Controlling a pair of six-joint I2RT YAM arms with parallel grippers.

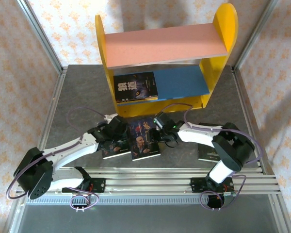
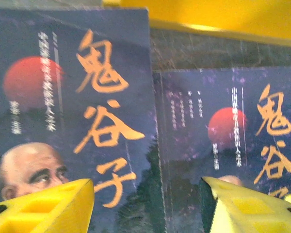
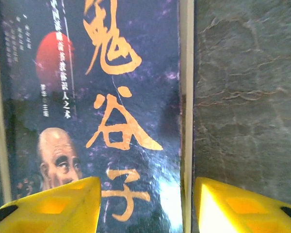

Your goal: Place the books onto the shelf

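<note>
The shelf (image 1: pixel 223 34) stands at the back of the table, and one dark book (image 1: pixel 135 86) lies on its blue lower board. Two dark books lie side by side on the table: a left book (image 1: pixel 112 148) and a middle book (image 1: pixel 144 140). My left gripper (image 1: pixel 115 132) is open low over them. Its yellow fingers (image 2: pixel 48 208) straddle the seam between the left book (image 2: pixel 72 97) and the middle book (image 2: pixel 233 136). My right gripper (image 1: pixel 161 126) is open too. Its fingers (image 3: pixel 242 208) straddle the right edge of the middle book (image 3: pixel 111 87).
Another dark book (image 1: pixel 207 154) lies at the right, partly hidden under the right arm. The shelf's yellow base (image 2: pixel 208 14) is just beyond the two books. Bare grey table (image 3: pixel 247 97) lies right of the middle book. Metal rails (image 1: pixel 150 182) run along the near edge.
</note>
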